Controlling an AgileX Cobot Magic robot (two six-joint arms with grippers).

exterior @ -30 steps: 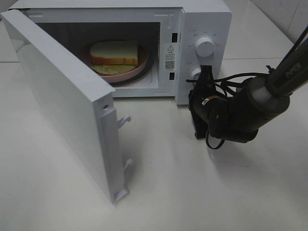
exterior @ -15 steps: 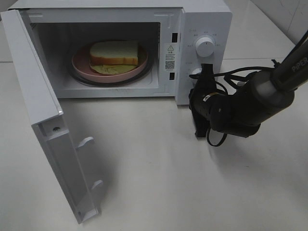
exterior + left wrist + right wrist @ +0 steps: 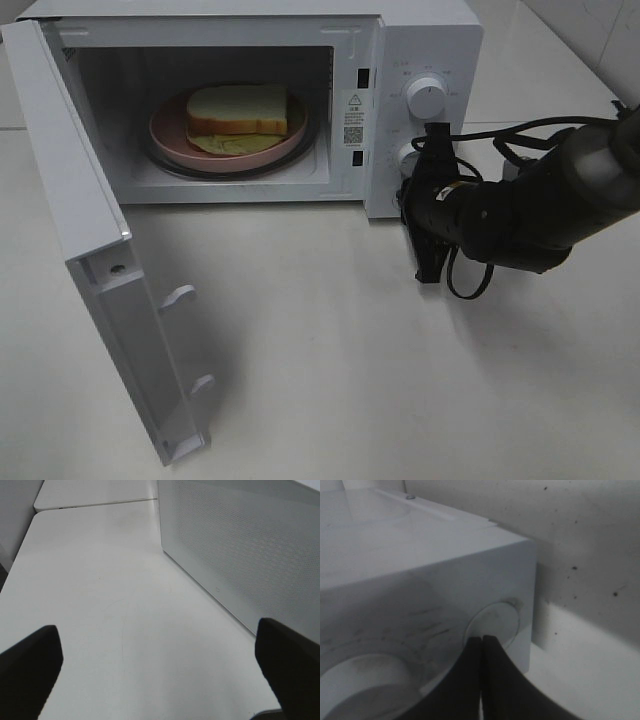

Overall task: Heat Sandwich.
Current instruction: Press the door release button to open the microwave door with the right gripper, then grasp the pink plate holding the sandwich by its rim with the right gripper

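The sandwich (image 3: 238,110) lies on the pink plate (image 3: 163,128) inside the open microwave (image 3: 430,40), well apart from our right hand (image 3: 481,639) (closed together, at the lower knob (image 3: 407,153)). Left hand (image 3: 155,627): spread apart, empty. We judge the bread soft; grip the plate rim.

Sandwich (image 3: 238,110) on plate (image 3: 165,136) inside microwave (image 3: 440,60), door (image 3: 75,190) at left; right end effector (image 3: 481,639) at lower knob (image 3: 407,153).

Robot test lab is suggested, not a home kitchen: white microwave (image 3: 440,60) is set at back edge of plain white table (image 3: 400,400), w/ cabled black robot arm (image 3: 540,210) alongside; pale tiles (image 3: 600,30) are seen past back-right corner.
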